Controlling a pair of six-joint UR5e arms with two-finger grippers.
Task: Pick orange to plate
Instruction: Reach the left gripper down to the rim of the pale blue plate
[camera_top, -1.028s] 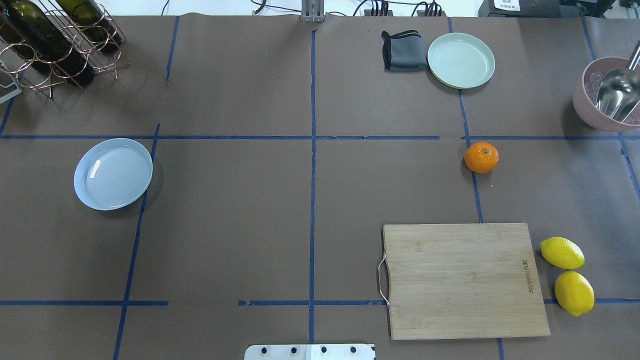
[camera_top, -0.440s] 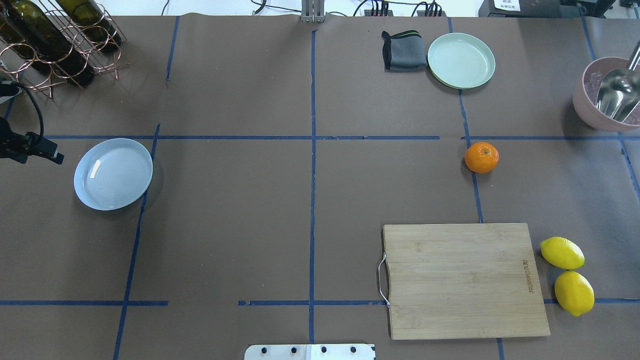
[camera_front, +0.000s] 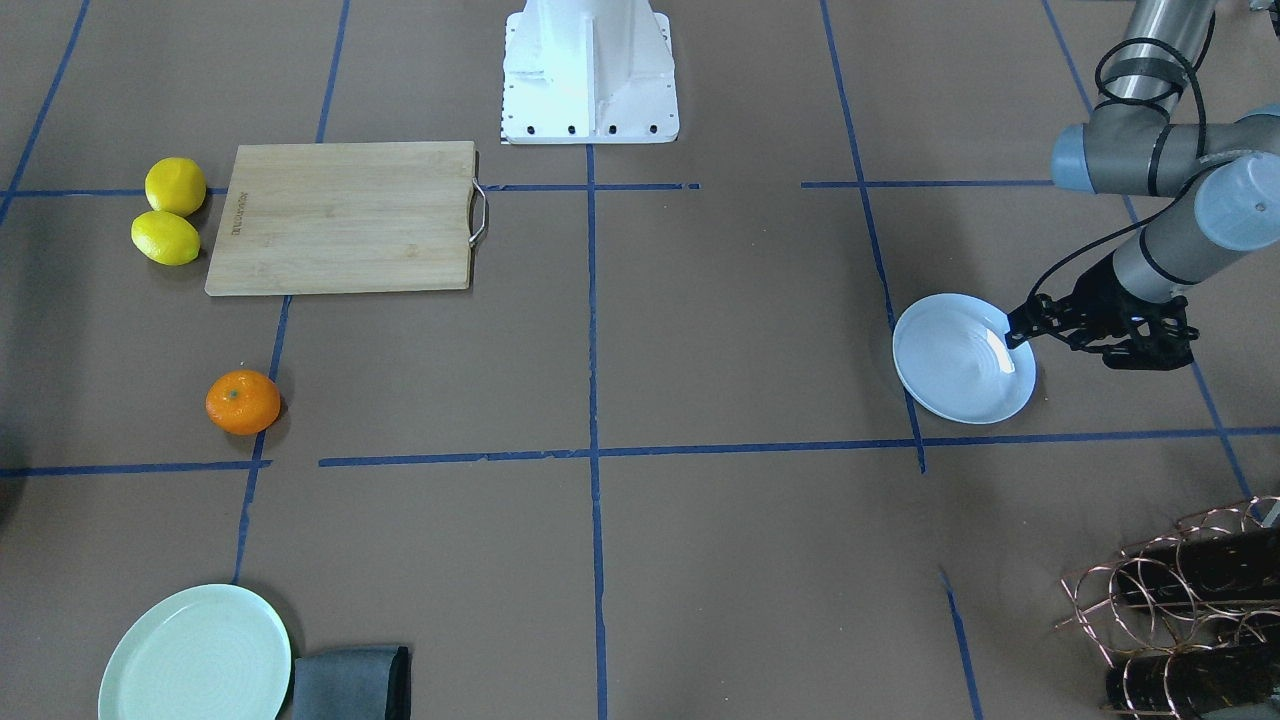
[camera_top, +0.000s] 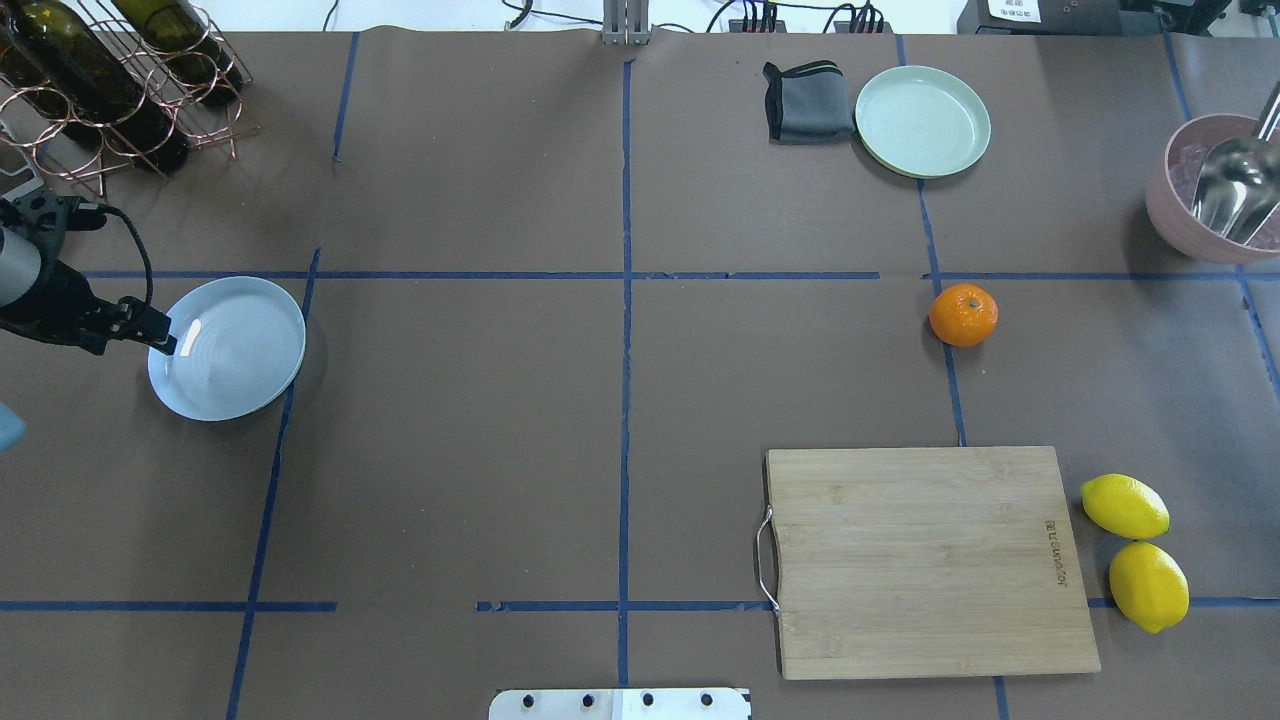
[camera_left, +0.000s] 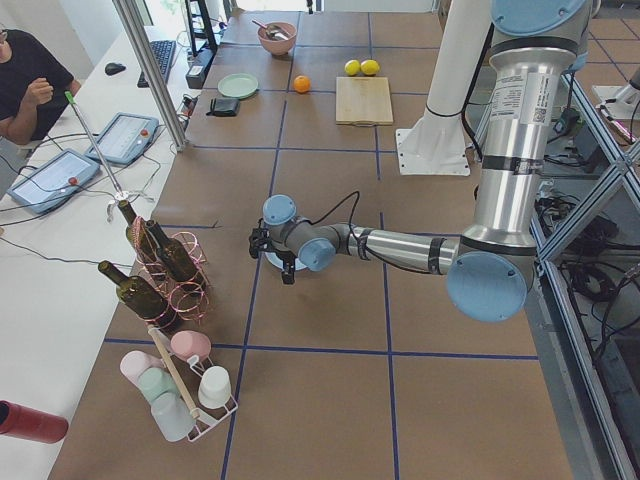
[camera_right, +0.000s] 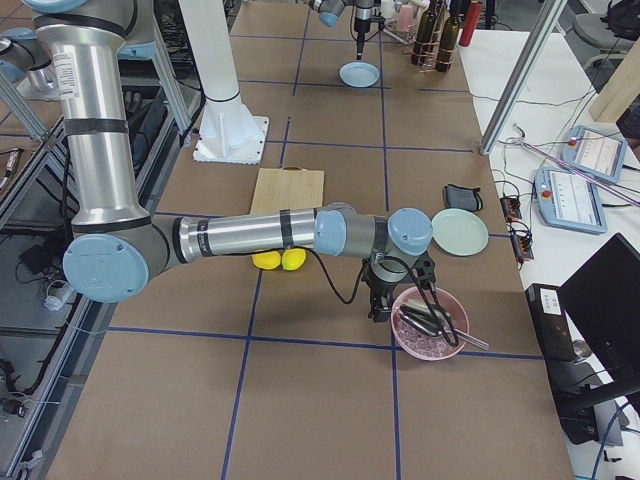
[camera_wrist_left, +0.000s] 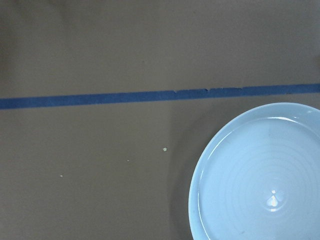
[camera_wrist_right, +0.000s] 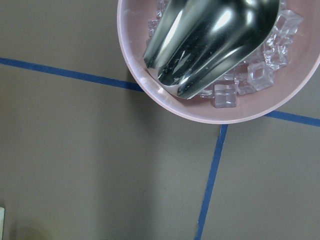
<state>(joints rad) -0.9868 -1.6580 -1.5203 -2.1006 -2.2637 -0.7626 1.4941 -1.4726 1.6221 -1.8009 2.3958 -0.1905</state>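
We count one small round bright-orange fruit (camera_top: 963, 315), two plates, two yellow lemons (camera_top: 1124, 506), one bamboo cutting board (camera_top: 930, 560), one folded grey cloth (camera_top: 806, 101) and one pink bowl (camera_top: 1170, 215) of ice cubes holding one steel scoop (camera_wrist_right: 210, 40). In the overhead view the orange lies on the brown table towards 3 o'clock, bare and untouched, at 12 o'clock from the board. The pale blue-white glossy plate (camera_top: 226, 348) sits well apart at 9 o'clock, and the mint-green plate (camera_top: 922, 121) at 1 o'clock. The bowl is cut off at the frame edge. The left gripper (camera_top: 160, 343) hangs at the blue plate's 9 o'clock rim. Its fingers are wide open; we cannot tell whether they touch the rim. The right gripper (camera_right: 382, 300) shows only from the side, beside the bowl, and it is wide open.
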